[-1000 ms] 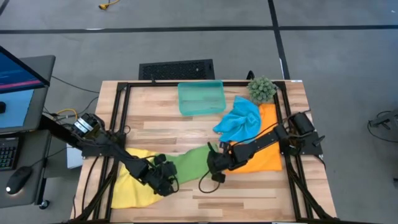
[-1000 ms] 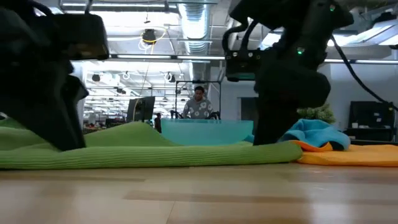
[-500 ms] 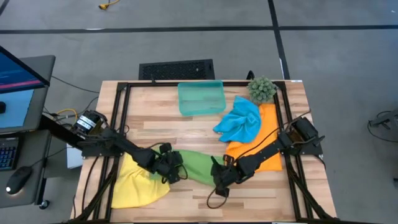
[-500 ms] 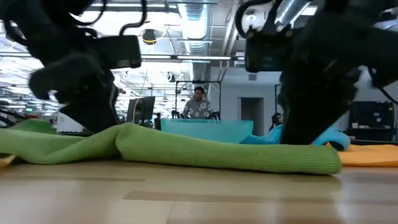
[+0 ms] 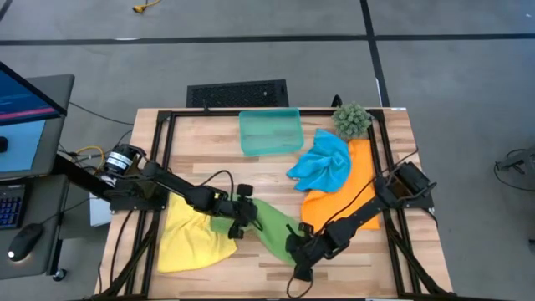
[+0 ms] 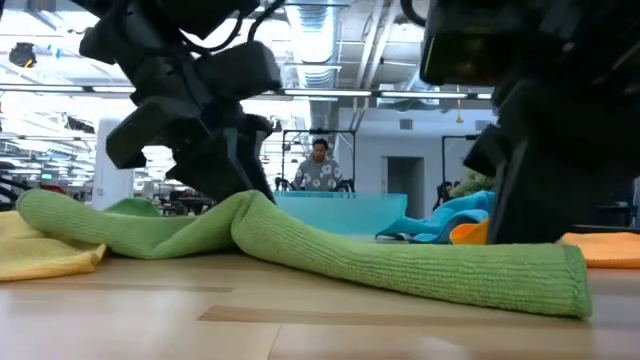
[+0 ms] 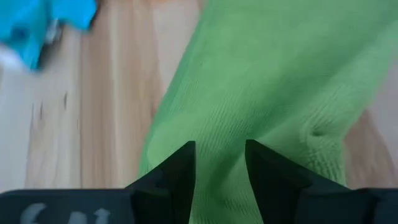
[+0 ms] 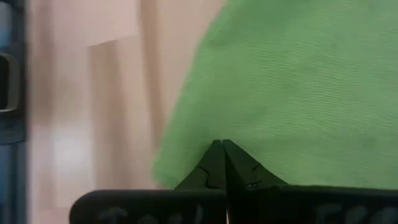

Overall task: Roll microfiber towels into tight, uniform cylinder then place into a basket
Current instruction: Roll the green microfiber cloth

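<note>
Right gripper (image 5: 298,251), near edge: jaws pressed together, pinching the green towel's (image 5: 269,227) near end. Left gripper (image 5: 242,219), mid-table: jaws part-spread, gripping the same towel (bunched lengthwise). Yellow towel (image 5: 191,242) lying left; orange towel (image 5: 344,205) and blue towel (image 5: 321,163) lying right. Basket (image 5: 270,131) sitting at the far edge.

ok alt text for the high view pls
From above, both grippers, left and right, grip a green towel stretched between them on a wooden table. A yellow towel lies under the left arm; blue and orange towels sit right of the empty teal basket.
</note>
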`<action>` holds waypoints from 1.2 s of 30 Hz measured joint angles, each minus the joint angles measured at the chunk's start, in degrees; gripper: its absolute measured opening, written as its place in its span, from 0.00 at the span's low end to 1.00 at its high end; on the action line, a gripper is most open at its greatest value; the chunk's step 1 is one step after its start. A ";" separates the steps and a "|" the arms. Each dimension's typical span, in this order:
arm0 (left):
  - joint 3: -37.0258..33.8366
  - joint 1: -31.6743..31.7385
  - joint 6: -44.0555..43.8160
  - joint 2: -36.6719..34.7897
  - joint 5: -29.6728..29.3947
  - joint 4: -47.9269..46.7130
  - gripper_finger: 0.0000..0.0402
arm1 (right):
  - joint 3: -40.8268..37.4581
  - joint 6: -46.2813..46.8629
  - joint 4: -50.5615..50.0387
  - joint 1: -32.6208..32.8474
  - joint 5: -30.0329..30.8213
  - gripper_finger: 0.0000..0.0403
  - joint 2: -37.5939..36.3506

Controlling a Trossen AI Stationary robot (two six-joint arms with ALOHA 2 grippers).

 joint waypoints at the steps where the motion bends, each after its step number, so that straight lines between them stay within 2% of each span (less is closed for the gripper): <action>1: 0.00 0.11 2.48 0.00 0.01 0.29 0.33 | 0.00 -0.01 0.79 0.15 -0.99 0.01 0.00; 4: 0.00 0.94 7.35 0.00 0.00 0.79 0.33 | 0.00 -0.03 1.43 0.48 -1.98 0.01 0.00; 8: 0.71 1.37 4.58 -0.39 0.26 -0.85 0.33 | 0.00 -0.77 1.47 1.29 -0.73 0.01 0.00; 17: 9.29 -4.47 -3.43 -4.07 0.80 -21.49 0.33 | 0.07 -2.18 1.49 1.99 0.58 0.01 -0.11; 22: 7.78 -9.03 -10.13 -4.46 -0.44 -28.07 0.33 | 0.07 -3.24 1.50 2.08 0.65 0.01 -0.13; 26: 3.82 -10.14 -14.52 -4.46 -5.03 -27.80 0.33 | 0.27 -4.12 1.32 2.08 0.66 0.01 -0.15; 30: 1.36 -8.31 -16.35 -4.46 -8.33 -26.57 0.33 | 2.53 -5.19 -1.56 2.03 0.67 0.01 -0.17; 36: -2.77 -3.08 -14.16 -4.44 -1.38 -15.04 0.33 | 6.47 -5.34 -8.58 1.99 2.92 0.01 -0.22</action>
